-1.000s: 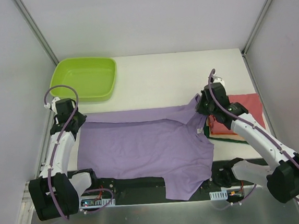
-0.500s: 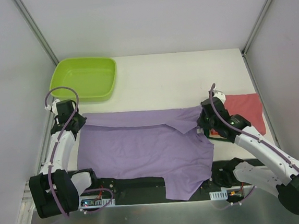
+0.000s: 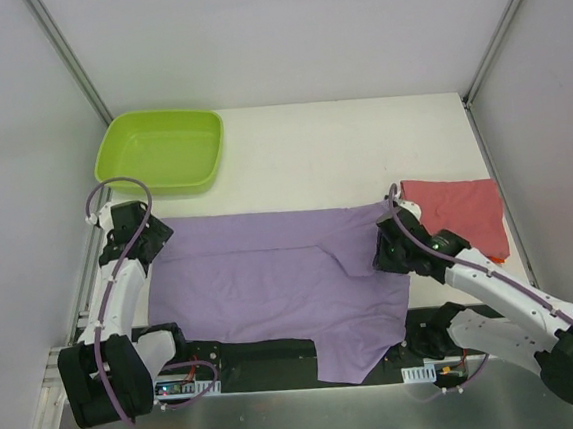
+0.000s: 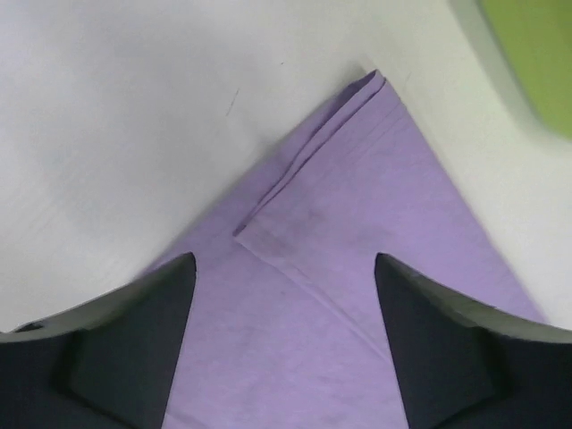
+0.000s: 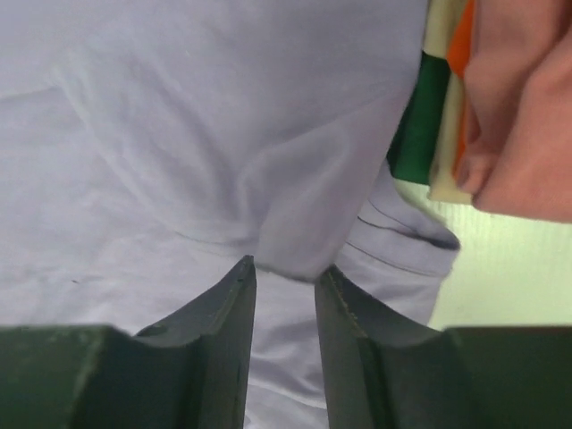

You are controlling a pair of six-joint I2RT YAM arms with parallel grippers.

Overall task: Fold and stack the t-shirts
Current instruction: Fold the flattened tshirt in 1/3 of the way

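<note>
One lilac shirt [image 3: 272, 276] lies spread flat across the near half of the white worktop [image 3: 322, 156], with one part draping over the near edge between the arm bases. The left pincer [image 4: 281, 268] is released, its fingers wide apart above the shirt's far-left corner, where a doubled edge shows. The right pincer [image 5: 284, 268] is opening to release a raised fold of the lilac shirt at its right side, near the sleeve. Just beside that fold sits a folded stack: the red shirt [image 3: 457, 210] on top, with edges of the orange shirt [image 5: 458, 45] and dark green shirt [image 5: 424, 107] beneath it. The lime tub [image 3: 160, 150] stands at the far-left corner, apart from the cloth.
</note>
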